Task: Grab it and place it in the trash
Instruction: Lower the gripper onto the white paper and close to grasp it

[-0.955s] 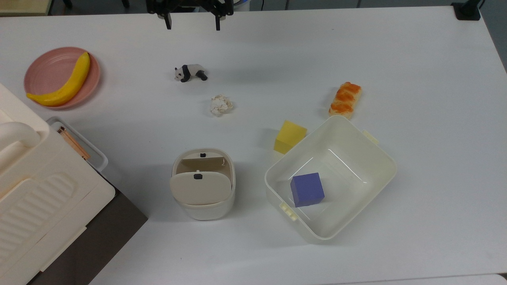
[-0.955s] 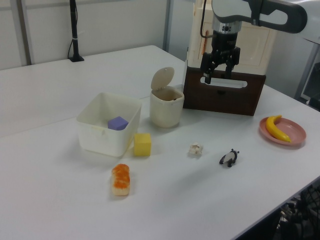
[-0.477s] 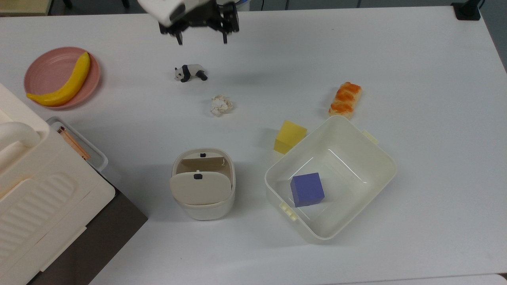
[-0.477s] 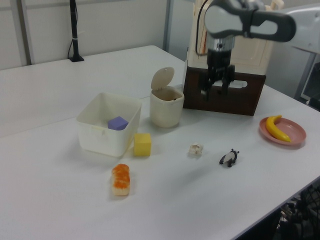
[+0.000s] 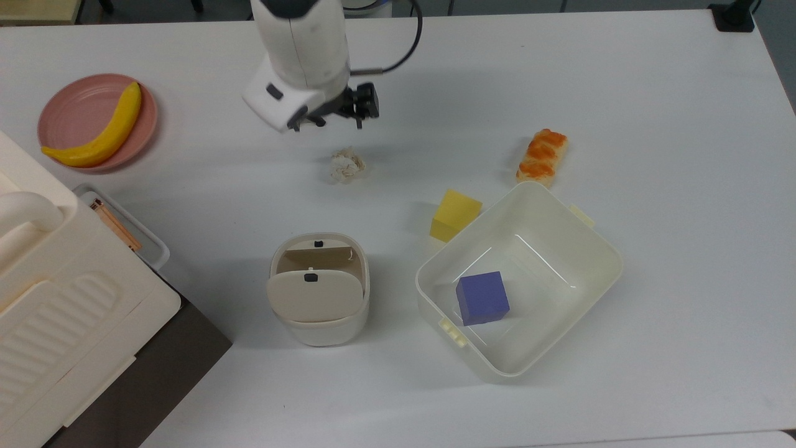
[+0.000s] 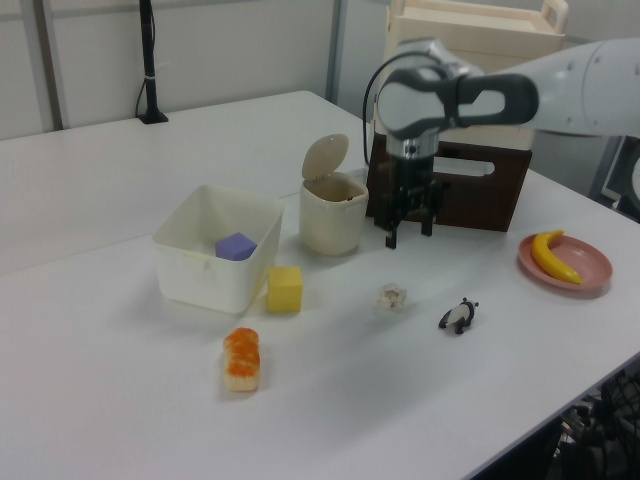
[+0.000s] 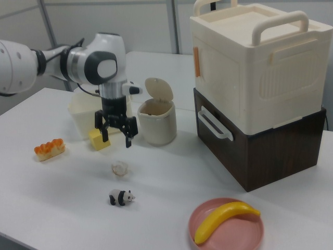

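Paper ball (image 5: pixel 347 165) is lying on the tabletop (image 5: pixel 622 93) below the open, empty claw (image 6: pixel 408 236); panda toy (image 6: pixel 459 316) is sitting close, risking a mistaken or glancing grab.

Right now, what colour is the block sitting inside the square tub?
Purple-blue; the block lies in the cream tub, clearest in the top view.

White rounded arm links (image 6: pixel 590 75) with dark grey joint bands; black cable (image 5: pixel 404 43) looping beside wrist; black hand (image 7: pixel 116 130), two slim black fingers (image 7: pixel 128 137).
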`<state>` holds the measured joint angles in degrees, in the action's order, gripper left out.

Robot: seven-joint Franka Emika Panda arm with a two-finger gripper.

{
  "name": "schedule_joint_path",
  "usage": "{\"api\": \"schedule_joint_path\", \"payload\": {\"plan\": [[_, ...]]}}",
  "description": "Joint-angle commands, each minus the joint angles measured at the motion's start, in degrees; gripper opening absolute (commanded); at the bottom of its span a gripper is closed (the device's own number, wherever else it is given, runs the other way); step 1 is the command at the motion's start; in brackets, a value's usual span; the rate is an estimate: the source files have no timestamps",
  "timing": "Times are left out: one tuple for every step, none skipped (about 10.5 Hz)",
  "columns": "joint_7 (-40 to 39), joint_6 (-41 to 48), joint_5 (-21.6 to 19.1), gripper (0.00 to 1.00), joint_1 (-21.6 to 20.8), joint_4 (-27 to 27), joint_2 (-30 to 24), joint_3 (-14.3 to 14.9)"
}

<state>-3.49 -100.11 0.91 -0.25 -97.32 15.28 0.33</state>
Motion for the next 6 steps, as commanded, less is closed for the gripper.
{"api": "schedule_joint_path", "payload": {"plan": [[1.3, -5.7, -0.4, 1.00, -1.7, -4.5, 2.4, 0.1], [1.4, -7.6, -0.2, 1.00, -2.3, -5.8, 3.7, 0.1], [2.6, -9.3, -0.2, 1.00, -2.4, -6.2, 5.4, 0.1], [4.7, -10.4, 0.1, 1.00, -2.6, -6.1, 6.6, 0.1], [5.8, -11.7, 0.7, 1.00, -3.5, -6.1, 7.6, 0.1], [6.2, -12.6, 1.6, 0.97, -3.7, -6.1, 8.4, 0.1]]}}
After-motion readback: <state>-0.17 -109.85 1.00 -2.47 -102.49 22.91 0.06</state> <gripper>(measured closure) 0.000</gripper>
